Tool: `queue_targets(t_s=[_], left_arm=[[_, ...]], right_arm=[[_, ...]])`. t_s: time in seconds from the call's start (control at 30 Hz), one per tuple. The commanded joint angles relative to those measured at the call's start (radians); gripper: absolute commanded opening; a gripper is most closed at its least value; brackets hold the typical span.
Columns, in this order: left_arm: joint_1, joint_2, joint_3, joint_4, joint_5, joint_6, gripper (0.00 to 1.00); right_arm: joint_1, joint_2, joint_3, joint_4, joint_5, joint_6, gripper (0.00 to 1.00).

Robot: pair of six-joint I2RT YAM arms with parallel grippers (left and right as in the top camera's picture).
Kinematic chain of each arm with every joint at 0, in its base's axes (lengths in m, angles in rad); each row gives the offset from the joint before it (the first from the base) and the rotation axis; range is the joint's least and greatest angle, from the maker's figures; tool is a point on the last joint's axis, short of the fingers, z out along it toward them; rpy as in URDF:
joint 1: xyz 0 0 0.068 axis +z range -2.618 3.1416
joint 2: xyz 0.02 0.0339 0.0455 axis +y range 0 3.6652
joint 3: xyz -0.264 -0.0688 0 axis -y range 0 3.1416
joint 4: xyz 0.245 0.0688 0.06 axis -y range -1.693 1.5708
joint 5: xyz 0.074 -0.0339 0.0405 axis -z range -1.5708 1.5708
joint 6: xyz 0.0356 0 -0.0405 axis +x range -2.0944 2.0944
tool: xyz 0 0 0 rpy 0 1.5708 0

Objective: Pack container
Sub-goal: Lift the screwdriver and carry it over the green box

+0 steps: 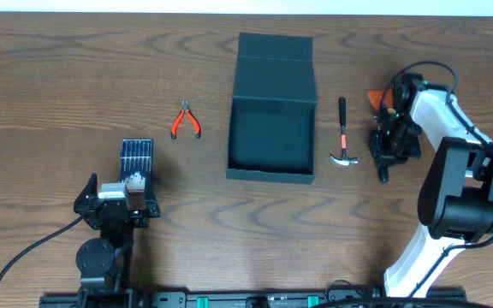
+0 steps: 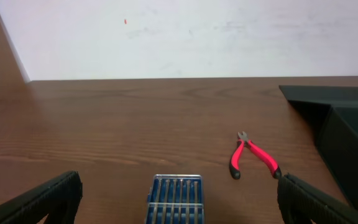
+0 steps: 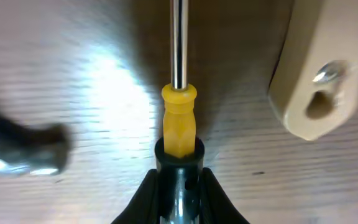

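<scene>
The dark teal container [image 1: 272, 167] stands open in the middle of the table, its lid flap [image 1: 276, 64] lying back behind it. It also shows at the right edge of the left wrist view [image 2: 353, 137]. My right gripper [image 1: 385, 147] is to the right of the container. In the right wrist view it [image 3: 179, 186] is shut on a screwdriver [image 3: 179, 124] with a black and yellow handle and a steel shaft, low over the table. My left gripper [image 2: 179, 186] is open and empty, over the near end of a blue bit case [image 2: 176, 199].
A red-handled pair of pliers [image 1: 186, 121] lies left of the container. A hammer [image 1: 343, 137] lies between the container and my right gripper. The blue bit case [image 1: 136, 158] lies at the left. An orange object [image 1: 376, 97] sits behind the right arm. A beige piece [image 3: 316, 81] lies beside the screwdriver.
</scene>
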Motion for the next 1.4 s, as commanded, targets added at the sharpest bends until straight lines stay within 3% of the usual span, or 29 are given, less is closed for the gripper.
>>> queue_targets(t_s=[0.0, 0.37, 0.8, 1.07, 1.37], left_arm=[[-0.005, -0.006, -0.028, -0.018, -0.002, 0.009, 0.98], [-0.005, -0.006, -0.029, -0.018, -0.002, 0.009, 0.99], [-0.005, -0.006, -0.028, -0.018, -0.002, 0.009, 0.99], [-0.005, -0.006, -0.029, -0.018, -0.002, 0.009, 0.98], [-0.005, -0.006, -0.029, -0.018, -0.002, 0.009, 0.99]], right_arm=[[0.028, -0.007, 0.087, -0.021, -0.012, -0.009, 0.01], [0.137, -0.026, 0.384, -0.188, -0.026, -0.032, 0.01], [0.396, -0.026, 0.696, -0.314, -0.071, -0.096, 0.01], [0.567, -0.026, 0.733, -0.332, -0.179, -0.252, 0.01], [0.667, -0.026, 0.733, -0.381, -0.206, -0.384, 0.01]])
